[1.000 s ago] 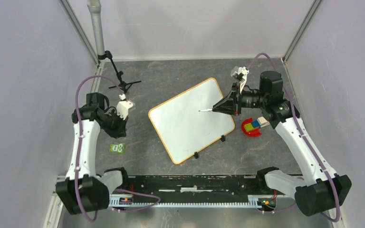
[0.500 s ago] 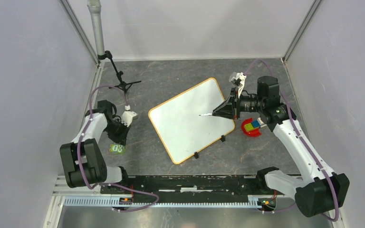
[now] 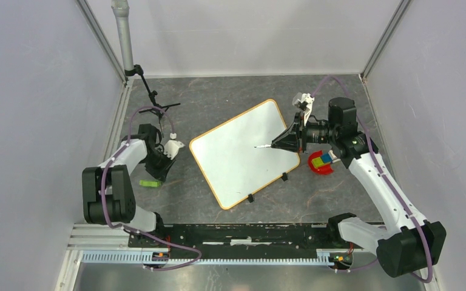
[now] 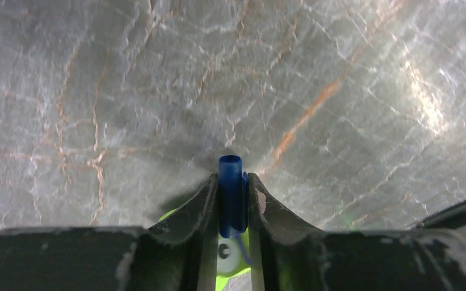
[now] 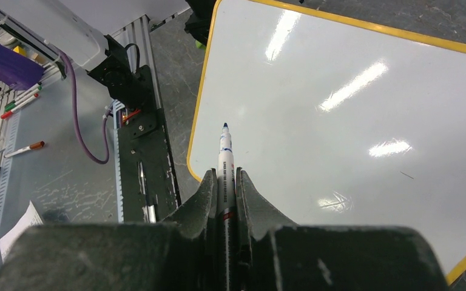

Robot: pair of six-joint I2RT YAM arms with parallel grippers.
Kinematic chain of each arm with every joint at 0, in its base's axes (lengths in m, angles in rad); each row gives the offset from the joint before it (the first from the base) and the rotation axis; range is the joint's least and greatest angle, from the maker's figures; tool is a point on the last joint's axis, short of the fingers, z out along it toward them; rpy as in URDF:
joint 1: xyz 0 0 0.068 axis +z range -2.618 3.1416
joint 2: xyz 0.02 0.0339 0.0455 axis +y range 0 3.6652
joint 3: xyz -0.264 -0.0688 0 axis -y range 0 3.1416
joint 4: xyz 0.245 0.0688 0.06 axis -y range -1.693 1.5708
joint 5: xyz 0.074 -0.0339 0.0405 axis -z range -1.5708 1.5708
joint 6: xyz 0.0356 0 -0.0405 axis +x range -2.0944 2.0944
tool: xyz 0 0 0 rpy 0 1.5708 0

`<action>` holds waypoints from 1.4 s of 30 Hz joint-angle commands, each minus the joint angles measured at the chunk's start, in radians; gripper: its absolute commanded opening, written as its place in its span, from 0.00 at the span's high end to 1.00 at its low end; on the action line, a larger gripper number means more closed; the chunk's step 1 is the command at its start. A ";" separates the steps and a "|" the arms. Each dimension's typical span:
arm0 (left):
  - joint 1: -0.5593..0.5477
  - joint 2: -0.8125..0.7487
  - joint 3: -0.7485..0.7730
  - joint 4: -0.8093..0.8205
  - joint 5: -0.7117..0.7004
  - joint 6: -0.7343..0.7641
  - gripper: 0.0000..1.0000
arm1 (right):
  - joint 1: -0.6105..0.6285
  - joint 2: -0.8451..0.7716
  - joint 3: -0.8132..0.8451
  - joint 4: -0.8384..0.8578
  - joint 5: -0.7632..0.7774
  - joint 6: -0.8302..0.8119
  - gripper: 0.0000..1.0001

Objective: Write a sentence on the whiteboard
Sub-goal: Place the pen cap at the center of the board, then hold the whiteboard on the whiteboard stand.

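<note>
The whiteboard lies tilted on the dark table, white with an orange-yellow frame; it fills the right wrist view. No lettering of the sentence shows on it. My right gripper is shut on a white marker, tip pointing left over the board's middle. In the right wrist view the gripper holds the marker, its uncapped dark tip over the board. My left gripper is left of the board, low over the table. In the left wrist view it is shut on a blue marker cap.
A small green object lies by my left gripper and shows under the fingers. A red bowl with coloured blocks sits right of the board. A black stand and a metal pole are at the back left.
My left arm has folded back and its gripper has moved down beside the green object, which has shifted. My right gripper with the marker has edged slightly lower over the board.
</note>
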 commanded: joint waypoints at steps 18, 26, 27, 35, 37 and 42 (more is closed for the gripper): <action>-0.006 -0.179 0.070 0.015 0.109 -0.126 0.40 | -0.003 -0.062 -0.005 0.003 0.006 -0.047 1.00; -0.001 -0.369 0.127 -0.144 0.131 -0.214 0.14 | -0.003 -0.048 0.061 -0.094 0.033 -0.170 1.00; -0.001 -0.393 0.143 -0.166 0.135 -0.237 0.09 | -0.003 -0.043 0.068 -0.103 0.028 -0.183 1.00; -0.002 -0.539 0.310 -0.277 0.077 -0.414 0.00 | -0.003 -0.053 0.104 -0.201 0.009 -0.319 1.00; -0.001 -0.537 0.343 -0.283 0.042 -0.457 0.00 | -0.003 -0.044 0.114 -0.219 0.004 -0.327 1.00; -0.002 -0.568 0.360 -0.278 0.080 -0.514 0.00 | -0.003 -0.027 0.086 -0.237 0.018 -0.332 1.00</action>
